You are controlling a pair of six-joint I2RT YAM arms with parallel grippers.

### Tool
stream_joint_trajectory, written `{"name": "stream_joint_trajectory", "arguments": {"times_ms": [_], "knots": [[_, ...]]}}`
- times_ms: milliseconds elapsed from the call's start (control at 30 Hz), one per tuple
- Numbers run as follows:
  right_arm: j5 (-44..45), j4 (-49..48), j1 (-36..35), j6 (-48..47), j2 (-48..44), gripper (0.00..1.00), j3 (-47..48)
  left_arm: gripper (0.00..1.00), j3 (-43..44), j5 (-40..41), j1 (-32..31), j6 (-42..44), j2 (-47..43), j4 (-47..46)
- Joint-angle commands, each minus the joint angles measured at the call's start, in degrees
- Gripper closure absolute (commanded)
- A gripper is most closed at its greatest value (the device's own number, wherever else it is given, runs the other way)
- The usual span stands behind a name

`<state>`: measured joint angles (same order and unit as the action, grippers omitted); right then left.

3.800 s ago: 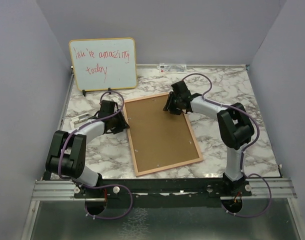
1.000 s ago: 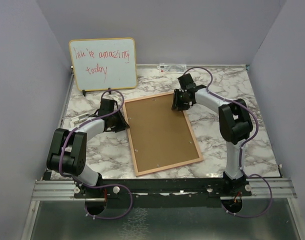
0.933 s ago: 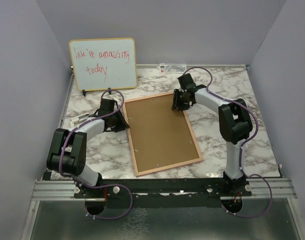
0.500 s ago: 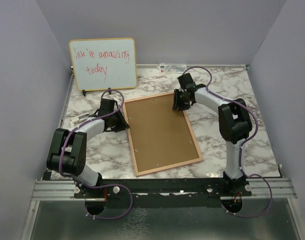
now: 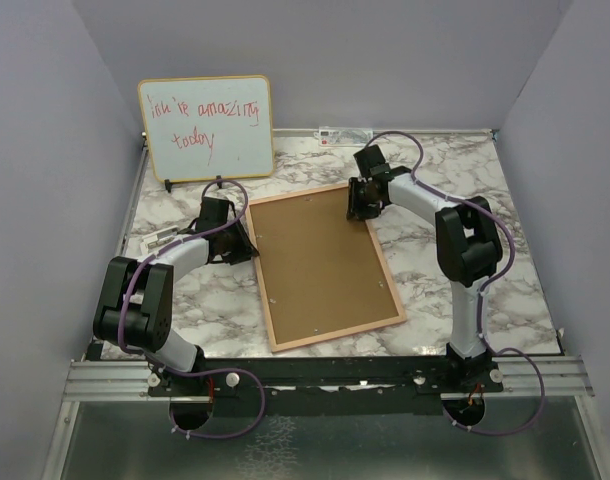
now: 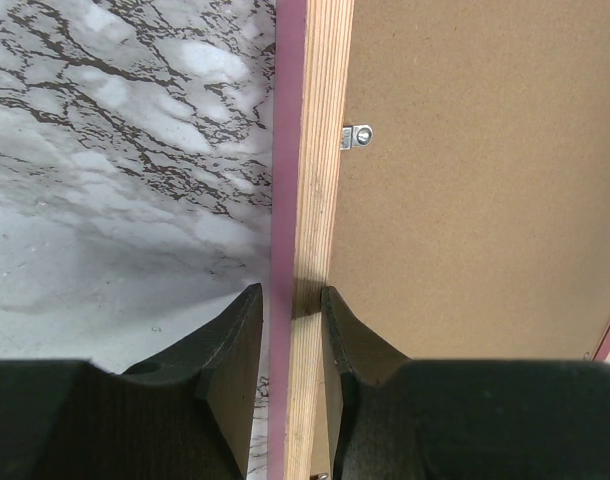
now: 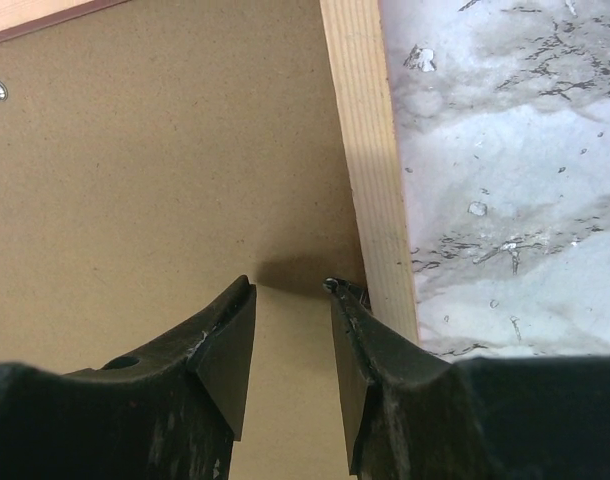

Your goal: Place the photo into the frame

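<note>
Frame [image 5: 320, 265] lies face down and flat on the marble-veined counter [image 5: 445, 170], a long rectangle skewed a little off square to the counter edge. The brown backing board [image 6: 465, 200] faces up, with a matte, fine-grained fibre surface. The border is thin light wood with layered plies showing on top, and its outer side is pinkish. I see small metal turn clips [image 6: 355, 137] on the board at the border's inner edge.

Left gripper [image 6: 290, 295] is at the frame's left long edge. The jaws straddle the border, 1 black finger on the counter side and 1 on the board side, pinching the wood rim.

Right gripper [image 7: 290, 285] is over the board near the far right corner, just beside the right border. The jaws are spread part way, with only bare board in the gap. 1 tip sits at the border's inner edge. I cannot tell whether it touches, since shadow under the tips hides it.

Whiteboard [image 5: 205, 128], yellow-edged with red handwriting, stands upright at the far left, apart from the frame.
</note>
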<state>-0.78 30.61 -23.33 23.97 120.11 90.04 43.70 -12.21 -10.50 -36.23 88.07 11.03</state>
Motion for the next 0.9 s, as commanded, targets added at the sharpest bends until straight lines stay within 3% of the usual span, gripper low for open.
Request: {"name": "stream_joint_trajectory", "arguments": {"times_ms": [0, 167, 333, 567, 867], "knots": [[9.1, 1.3, 1.2, -0.7, 2.8, 0.59, 1.2, 0.71, -0.8, 7.0, 1.7, 1.5, 1.6, 4.3], [10.2, 1.0, 1.2, 0.6, 2.5, 0.59, 0.7, 0.71, -0.7, 6.9, 1.8, 1.5, 1.7, 4.3], [2.8, -0.7, 1.2, -0.9, -1.8, 0.58, -3.0, 0.71, -0.6, 6.7, 1.9, 1.6, 1.4, 4.3], [-14.4, -3.7, 1.2, -1.9, -16.0, 0.56, -15.4, 0.7, -0.4, 4.4, 2.0, 1.6, 0.8, 3.7], [-19.9, -2.4, -0.9, 1.3, -28.1, 0.55, -34.0, 0.68, -0.8, 2.6, 2.1, 1.4, 0.5, 3.0]]}}
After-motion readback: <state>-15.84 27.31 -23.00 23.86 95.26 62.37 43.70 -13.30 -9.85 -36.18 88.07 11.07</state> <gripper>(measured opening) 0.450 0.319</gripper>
